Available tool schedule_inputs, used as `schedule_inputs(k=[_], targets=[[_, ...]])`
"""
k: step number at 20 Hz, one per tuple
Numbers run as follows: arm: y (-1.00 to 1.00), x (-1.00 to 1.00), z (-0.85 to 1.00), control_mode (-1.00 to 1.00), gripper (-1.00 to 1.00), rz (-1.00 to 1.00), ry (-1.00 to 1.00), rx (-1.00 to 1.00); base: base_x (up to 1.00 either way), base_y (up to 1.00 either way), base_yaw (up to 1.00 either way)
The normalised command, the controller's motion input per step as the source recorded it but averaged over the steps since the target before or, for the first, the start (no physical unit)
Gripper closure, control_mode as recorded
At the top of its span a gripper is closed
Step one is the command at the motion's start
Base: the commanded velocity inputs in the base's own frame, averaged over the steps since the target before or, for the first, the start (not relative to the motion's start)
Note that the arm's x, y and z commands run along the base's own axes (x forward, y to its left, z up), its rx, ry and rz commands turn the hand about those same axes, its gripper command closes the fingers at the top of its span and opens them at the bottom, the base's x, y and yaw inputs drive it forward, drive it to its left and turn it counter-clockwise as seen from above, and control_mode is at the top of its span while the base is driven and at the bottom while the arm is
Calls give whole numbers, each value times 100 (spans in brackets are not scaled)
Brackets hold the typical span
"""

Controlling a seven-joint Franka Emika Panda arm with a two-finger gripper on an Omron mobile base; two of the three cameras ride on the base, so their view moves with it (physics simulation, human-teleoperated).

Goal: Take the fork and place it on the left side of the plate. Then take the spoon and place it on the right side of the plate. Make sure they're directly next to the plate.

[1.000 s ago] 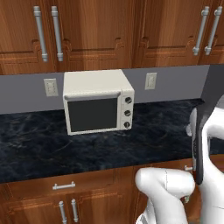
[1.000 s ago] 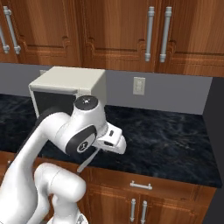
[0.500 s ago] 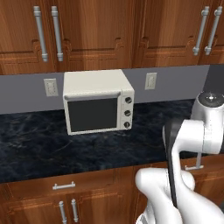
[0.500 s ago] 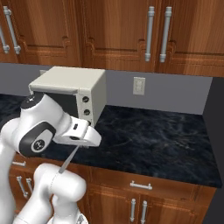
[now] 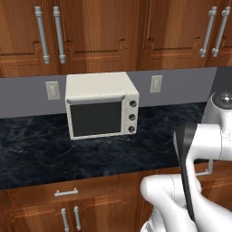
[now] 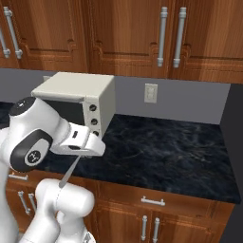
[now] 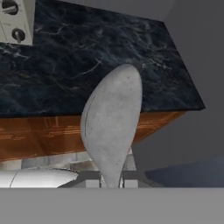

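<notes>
My gripper (image 6: 79, 154) hangs out in front of the counter edge, shut on the spoon (image 6: 68, 173). The spoon's slim grey handle slants down and to the left from the hand in the right base view. In the hand view the spoon's oval silver-grey bowl (image 7: 113, 118) rises large between the two fingertips of the gripper (image 7: 111, 183), with the black counter (image 7: 78, 57) behind it. The fork and the plate are out of view.
A white microwave (image 5: 100, 105) stands on the dark marble counter (image 5: 41, 154) against the grey wall. Wooden cabinets (image 6: 128, 35) hang above, and drawers and doors (image 6: 156, 209) run below. The counter ends at its right edge (image 7: 192, 98) beside a dark wall.
The arm has swung round in front of the counter, leftward in the right base view, carrying the spoon. The microwave and counter have stayed put.
</notes>
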Motion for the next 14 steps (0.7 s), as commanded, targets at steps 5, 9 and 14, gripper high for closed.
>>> schedule_inputs(k=[5,9,14], targets=[[5,0,-6,-100,100,10,-4,0,0,0,0],[2,-1,-1,-100,100,8,-7,0,0,0,0],[0,-7,0,-100,100,8,-13,0,0,0,0]])
